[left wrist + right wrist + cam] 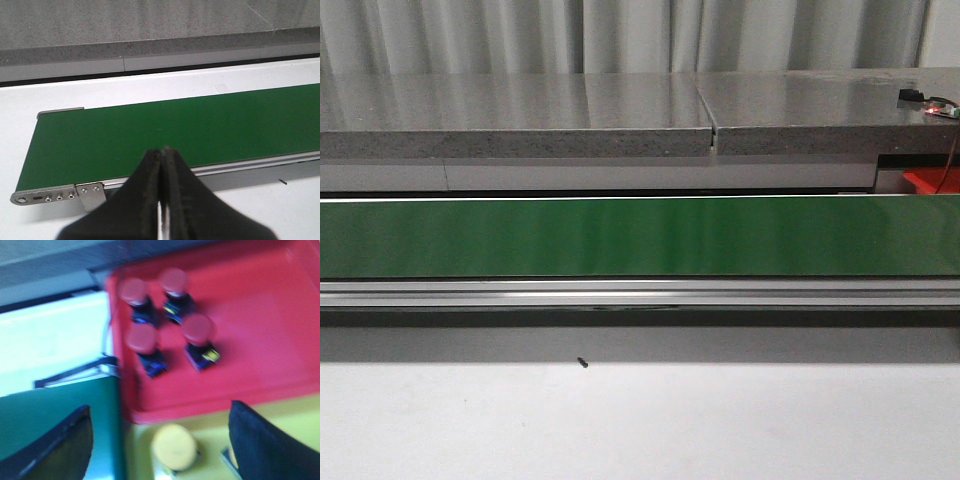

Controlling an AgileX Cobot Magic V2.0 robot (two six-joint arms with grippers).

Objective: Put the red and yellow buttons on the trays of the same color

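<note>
Conveyor belt (640,237), smooth green and slightly glossy, crosses the front view from edge to edge, carried on a ribbed aluminium rail. Nothing rides on it. Behind it runs a speckled grey stone-like ledge (520,115), and before it the matte white desk (640,420). At the far right only a corner of the red tray (930,180) peeks in; neither arm shows here.

From the left wrist view, the left end effector (161,165) has its two dark, tapered fingers pressed together with nothing between them. It hangs over the near edge of the belt, close to the metal end bracket (47,196) with its small screws, probably parked there to meet buttons arriving on the belt.

The right wrist view is blurred. The right end effector (160,440) has its black fingers spread wide and empty, above the junction of the two trays. The red tray, a shallow plastic pan with a raised rim, already holds four red buttons (165,320), each a round domed cap on a dark blocky base, grouped toward the belt end. Just beside it, the yellow tray (290,415) holds one yellow button (174,446) with a pale rounded cap, lying between the fingers; a second may sit at the right finger, too hidden to tell. Sorted pieces sit by matching colour, so the task looks well advanced.
</note>
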